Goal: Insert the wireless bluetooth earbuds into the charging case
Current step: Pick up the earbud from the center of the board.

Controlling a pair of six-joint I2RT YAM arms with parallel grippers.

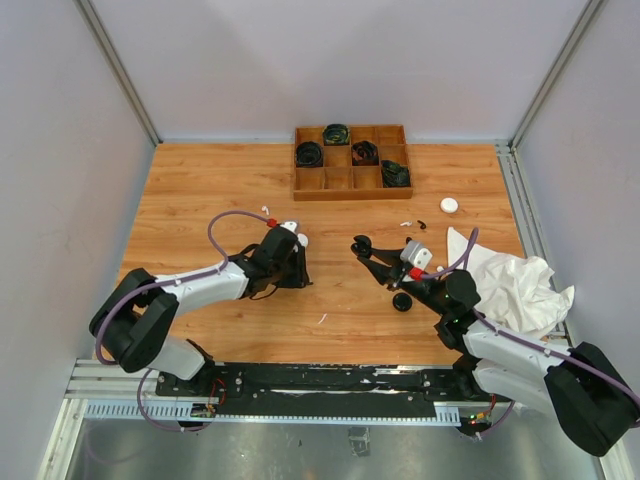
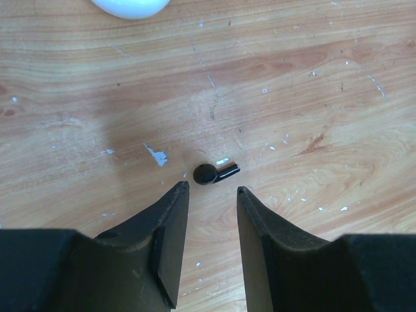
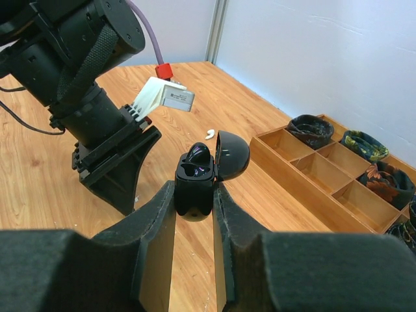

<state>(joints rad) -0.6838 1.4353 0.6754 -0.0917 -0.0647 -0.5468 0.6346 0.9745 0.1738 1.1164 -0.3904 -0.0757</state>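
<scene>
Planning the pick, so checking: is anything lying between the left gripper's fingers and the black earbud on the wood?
Nothing visible does. The black earbud lies on the bare table just ahead of the left gripper, whose jaws stand open. The white rounded thing sits far beyond it.

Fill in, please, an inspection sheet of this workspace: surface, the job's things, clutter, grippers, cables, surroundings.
Surface: wooden table, scuffed, with pale specks.
Job's things: black earbud lying on the wood just ahead of the left gripper; white earbud loose on the table; black case with its lid open; white case near the tray.
Clutter: crumpled white cloth by the right arm; black puck.
Grippers: left gripper open, holding nothing; right gripper shut on the black case.
Cables: purple cable on the left arm.
Surroundings: pale walls, metal frame.
</scene>
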